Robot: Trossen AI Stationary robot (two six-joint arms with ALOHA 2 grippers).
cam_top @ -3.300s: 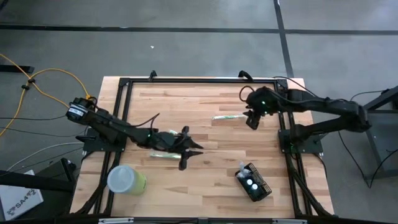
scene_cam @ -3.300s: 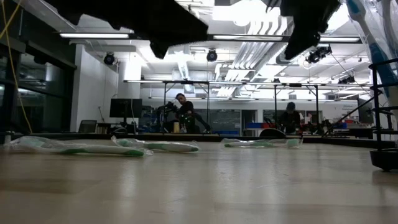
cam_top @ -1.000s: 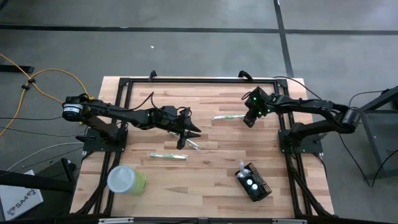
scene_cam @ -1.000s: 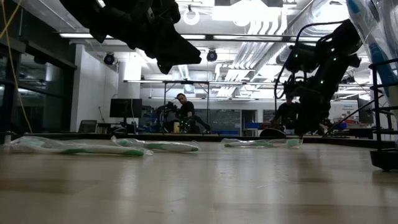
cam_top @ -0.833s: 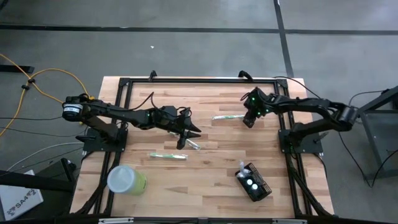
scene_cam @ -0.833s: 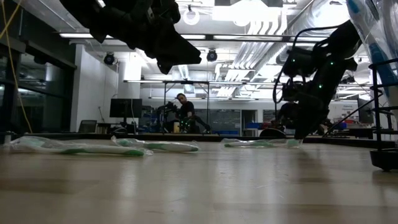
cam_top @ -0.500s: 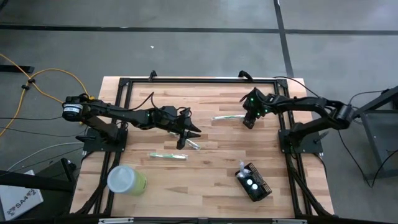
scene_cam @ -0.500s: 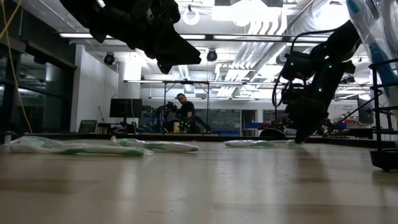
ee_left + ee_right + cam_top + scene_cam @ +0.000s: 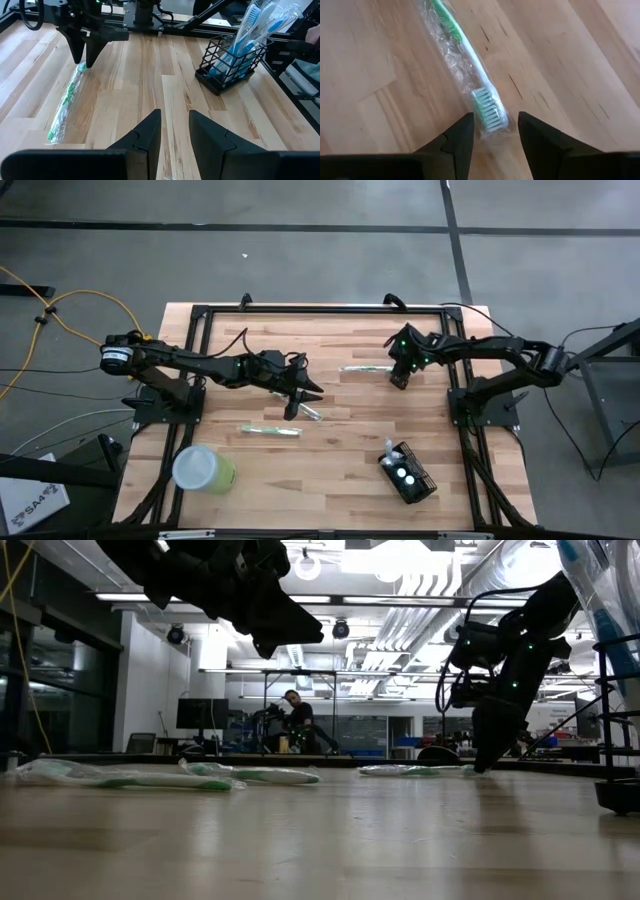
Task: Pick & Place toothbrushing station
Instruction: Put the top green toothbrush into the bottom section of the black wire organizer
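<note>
From above, the left tool [image 9: 298, 402] is hanging over the middle of the wooden desk [image 9: 330, 470], with one wrapped toothbrush [image 9: 271, 431] lying just nearer the front edge and a short wrapped piece [image 9: 312, 412] right beside its tips. The right tool [image 9: 397, 379] is pointing down at the end of another wrapped green toothbrush [image 9: 365, 367] toward the back right. The toothbrushing station [image 9: 408, 473], a black mesh box, is sitting near the front right, well apart from both tools, and a lime-green cup [image 9: 205, 468] is standing at the front left. At desk height, the left tool [image 9: 290, 632] is hovering high while the right tool [image 9: 484, 762] is reaching down to the far toothbrush [image 9: 415, 770]; a person [image 9: 294, 722] is sitting in the room behind. Through the left wrist camera, its fingers [image 9: 145, 132] are standing apart, released and empty, with the station [image 9: 231, 62] holding blue toothbrushes ahead. Through the right wrist camera, its fingers [image 9: 461, 135] are spread either side of the bristle head [image 9: 487, 110], gripping nothing.
</note>
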